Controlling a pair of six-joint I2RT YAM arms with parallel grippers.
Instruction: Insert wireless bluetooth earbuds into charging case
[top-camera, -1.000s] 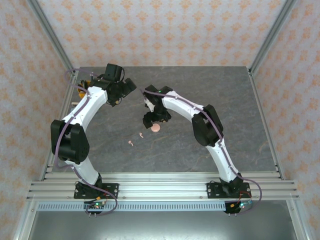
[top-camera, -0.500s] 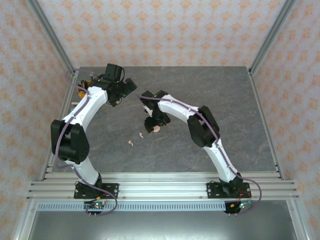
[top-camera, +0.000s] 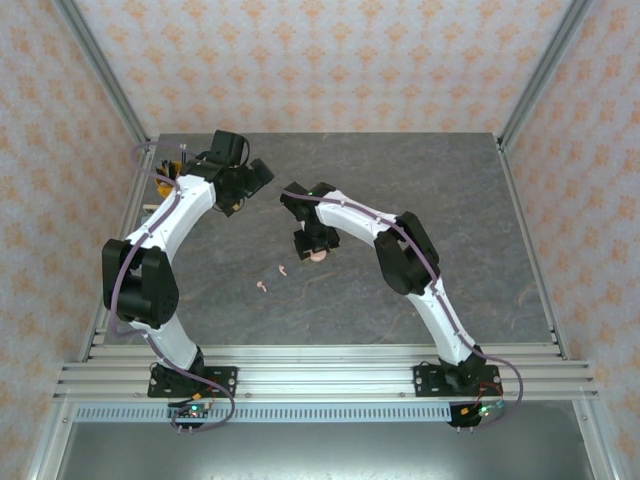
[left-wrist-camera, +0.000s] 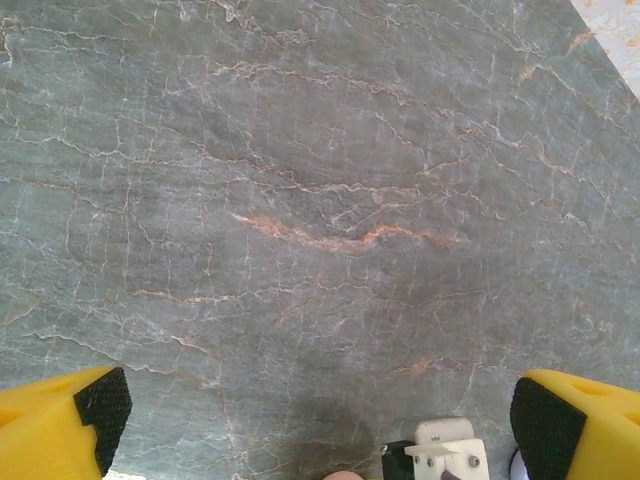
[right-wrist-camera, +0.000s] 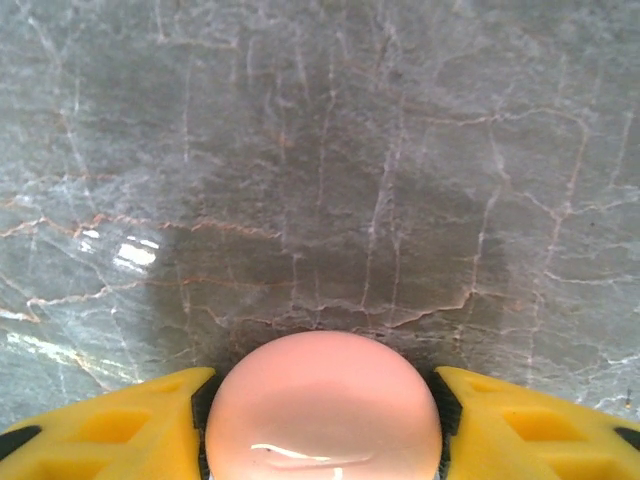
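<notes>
Centrally on the grey table (top-camera: 450, 200), the right gripper (right-wrist-camera: 324, 400) has its pads against both sides of one round pink case (right-wrist-camera: 322, 425). Two pale pink earbuds (top-camera: 283, 270) (top-camera: 262, 286) lie loose just near-left of it. Far left, the left gripper (left-wrist-camera: 322, 415) hangs spread wide, holding nothing.

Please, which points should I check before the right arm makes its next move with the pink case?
1. Pink case centred between the fingers of the right tool: ok.
2. Both pads touching the case: ok, seemingly.
3. Case lid open: cannot tell.
4. Left tool open, away from the case: ok.
5. Two pink earbuds loose on the table, clear of the right tool: ok.
</notes>
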